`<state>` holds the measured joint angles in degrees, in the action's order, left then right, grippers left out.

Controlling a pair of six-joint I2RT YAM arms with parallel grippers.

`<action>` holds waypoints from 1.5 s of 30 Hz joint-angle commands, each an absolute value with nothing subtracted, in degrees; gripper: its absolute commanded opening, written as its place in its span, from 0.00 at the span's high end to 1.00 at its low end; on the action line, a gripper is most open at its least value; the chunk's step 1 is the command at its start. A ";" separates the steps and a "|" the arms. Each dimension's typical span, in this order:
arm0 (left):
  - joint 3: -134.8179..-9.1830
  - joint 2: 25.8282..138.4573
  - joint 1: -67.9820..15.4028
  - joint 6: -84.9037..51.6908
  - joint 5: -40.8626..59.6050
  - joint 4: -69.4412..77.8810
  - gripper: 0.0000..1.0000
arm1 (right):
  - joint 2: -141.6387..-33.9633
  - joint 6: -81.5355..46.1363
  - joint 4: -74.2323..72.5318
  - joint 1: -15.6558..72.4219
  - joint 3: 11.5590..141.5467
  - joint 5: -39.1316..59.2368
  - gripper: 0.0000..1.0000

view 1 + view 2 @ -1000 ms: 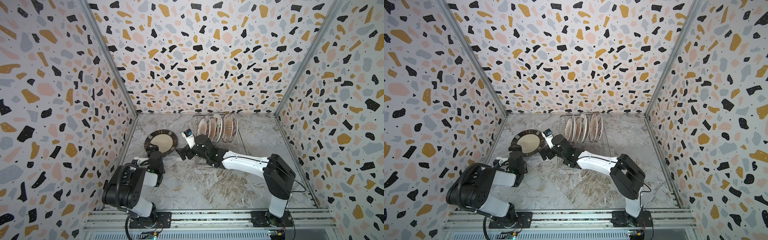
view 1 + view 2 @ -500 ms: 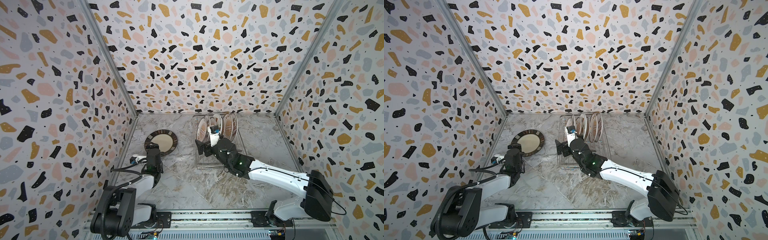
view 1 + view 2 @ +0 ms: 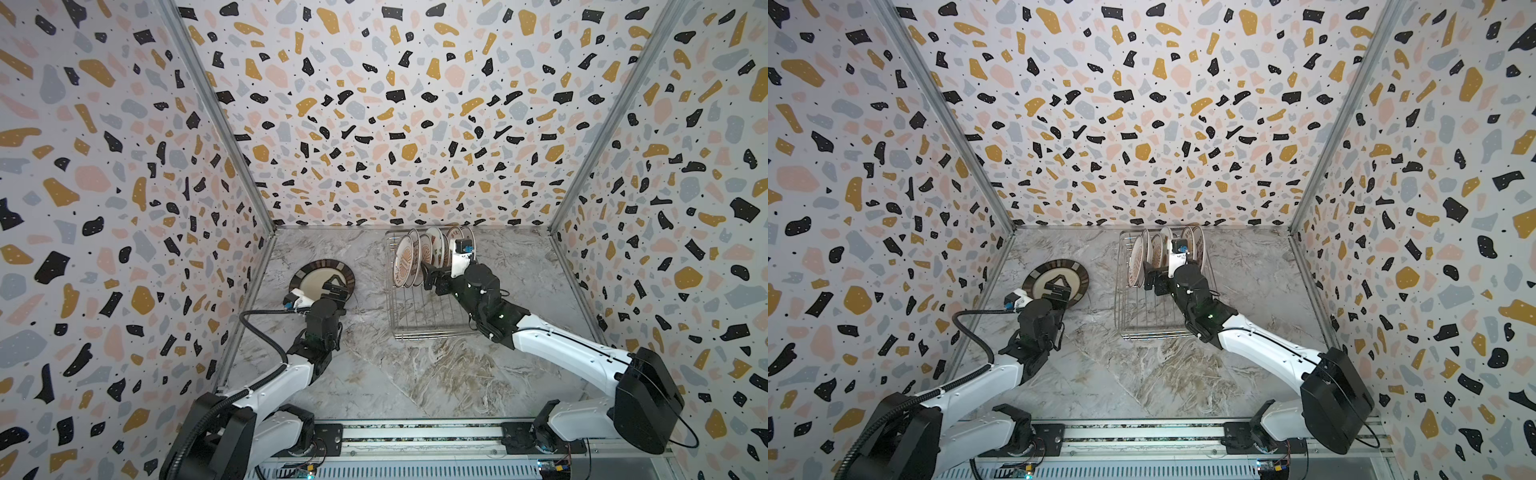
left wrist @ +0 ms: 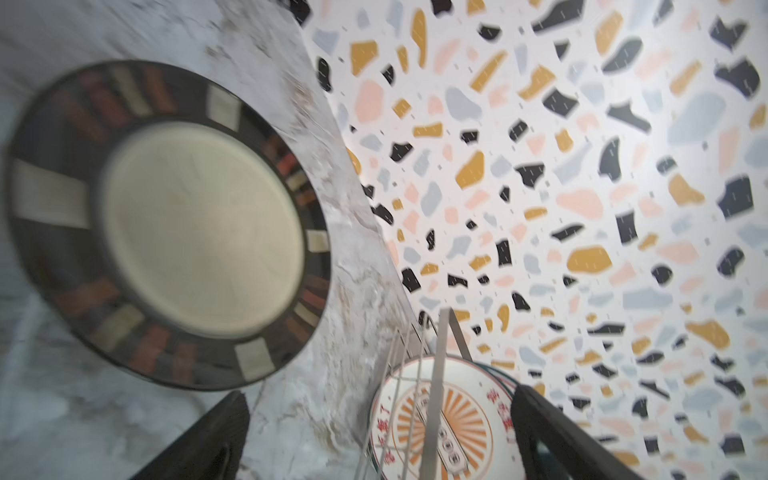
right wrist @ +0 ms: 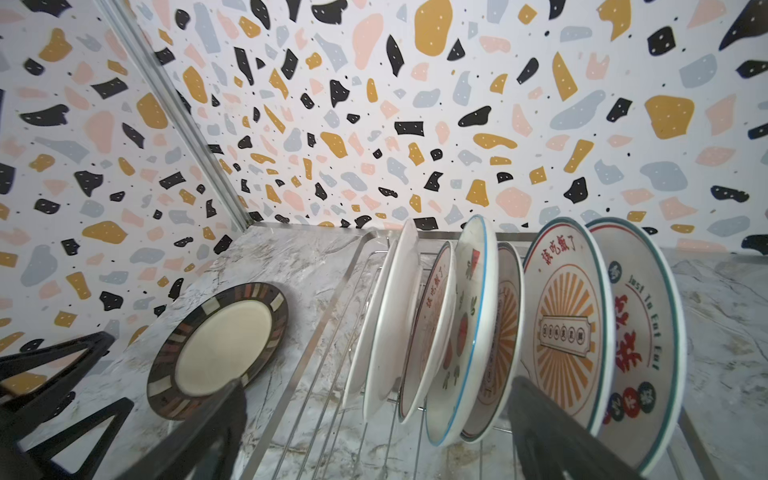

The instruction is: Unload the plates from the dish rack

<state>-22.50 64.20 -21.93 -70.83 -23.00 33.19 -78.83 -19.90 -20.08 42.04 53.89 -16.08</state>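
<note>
Right arm [image 3: 561,345] moved to dish rack [image 3: 432,316]; seven plates [image 3: 403,259] racked; both jaws wide.

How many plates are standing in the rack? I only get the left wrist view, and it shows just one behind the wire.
Observer: Seven plates, as far as I can count, upright in a row at the end of the rack nearest the back wall.
Operator: Where is the right gripper?
Observer: The right gripper is open above the rack, just in front of that row, gripping nothing.
Operator: And where does mine sit relative to the plate on the table?
Observer: In a top view the left gripper is above the near edge of the plate on the table; I cannot tell whether it touches.
</note>
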 commanded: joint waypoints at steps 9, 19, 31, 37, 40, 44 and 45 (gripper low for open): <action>-24.31 64.51 -29.14 -47.92 -2.10 54.95 0.00 | -85.49 -17.32 -12.45 38.30 64.86 -10.28 0.08; -28.31 69.52 -34.89 -46.36 6.09 57.12 0.00 | -91.00 -18.92 -5.02 35.54 72.25 -12.53 0.45; -28.85 71.01 -38.51 -45.43 1.71 56.32 0.00 | -96.34 -16.17 1.70 33.32 80.44 -13.24 0.67; -28.92 71.34 -39.59 -45.44 0.70 57.06 0.00 | -98.91 -15.83 4.13 33.01 82.77 -13.49 0.71; -28.02 71.40 -39.81 -45.47 -2.62 57.19 0.00 | -100.10 -15.93 4.85 32.88 83.53 -13.10 0.74; -27.75 71.89 -39.81 -45.70 -2.85 57.55 0.00 | -101.43 -16.09 5.55 32.87 84.24 -14.10 0.76; -27.86 72.11 -39.81 -45.87 -2.54 57.57 0.00 | -101.67 -16.23 5.46 32.87 84.28 -14.24 0.77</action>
<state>-27.40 71.70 -39.55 -46.89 -1.48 55.05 -101.84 -16.36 3.86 32.91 81.84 -13.50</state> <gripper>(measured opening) 0.998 0.243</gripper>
